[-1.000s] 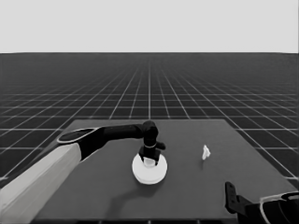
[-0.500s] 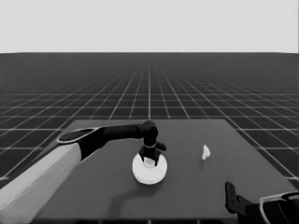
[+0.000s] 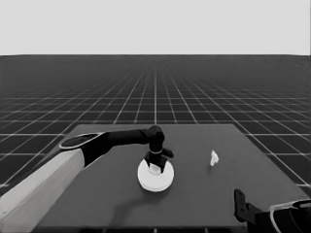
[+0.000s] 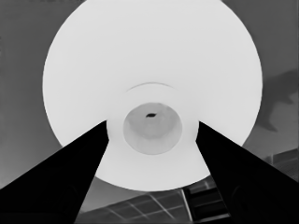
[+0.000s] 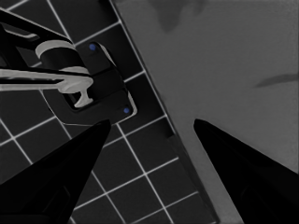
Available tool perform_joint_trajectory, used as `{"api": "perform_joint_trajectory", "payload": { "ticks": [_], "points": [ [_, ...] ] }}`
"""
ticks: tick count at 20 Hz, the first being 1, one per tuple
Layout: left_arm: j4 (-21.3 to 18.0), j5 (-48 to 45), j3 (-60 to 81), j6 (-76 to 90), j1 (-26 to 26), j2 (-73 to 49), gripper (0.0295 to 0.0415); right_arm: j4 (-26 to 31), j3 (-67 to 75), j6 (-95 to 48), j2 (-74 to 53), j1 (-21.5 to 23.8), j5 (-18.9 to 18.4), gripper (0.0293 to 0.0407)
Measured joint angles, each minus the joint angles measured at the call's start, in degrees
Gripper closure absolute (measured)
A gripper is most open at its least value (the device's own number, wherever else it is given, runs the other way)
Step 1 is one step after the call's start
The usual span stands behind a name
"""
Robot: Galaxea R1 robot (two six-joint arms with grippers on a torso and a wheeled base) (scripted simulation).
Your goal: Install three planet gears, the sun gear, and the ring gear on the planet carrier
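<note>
Late stage of assembly. Only one large white disc, the larger round part [image 3: 155, 177], lies near the middle of the surface [image 3: 204, 204]; no gears or smaller round part show separately, so they are judged to sit hidden beneath it, the stack apparently complete. The left hand [image 3: 155, 164] stands directly over the disc's centre. In the left wrist view its fingers [image 4: 70, 182] are closed on either side of the raised hub [image 4: 152, 128] with no gaps between; they seem to grip it. A thin white piece [image 3: 214, 158] stands well apart, toward the right. The right hand [image 3: 240, 206] waits at the near right corner, fingers spread and holding nothing. What appears left: confirming the larger part is seated and freeing the left hand.
</note>
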Motion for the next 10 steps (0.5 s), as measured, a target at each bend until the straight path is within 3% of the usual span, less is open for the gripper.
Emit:
{"api": "perform_joint_trajectory", "payload": {
  "ticks": [2, 3, 4, 10],
  "points": [
    [0.00, 0.00, 0.00, 1.00, 0.00, -0.01, 0.0362, 0.00, 0.00, 0.00, 0.00, 0.00, 0.00, 0.0315],
    [0.00, -0.01, 0.00, 1.30, 0.01, -0.01, 0.0337, 0.00, 0.00, 0.00, 0.00, 0.00, 0.00, 0.0315],
    [0.00, -0.01, 0.00, 1.47, 0.01, -0.01, 0.0329, 0.00, 0.00, 0.00, 0.00, 0.00, 0.00, 0.0315],
    [0.00, -0.01, 0.01, 1.72, 0.02, 0.00, 0.0326, 0.00, 0.00, 0.00, 0.00, 0.00, 0.00, 0.0315]
  ]
}}
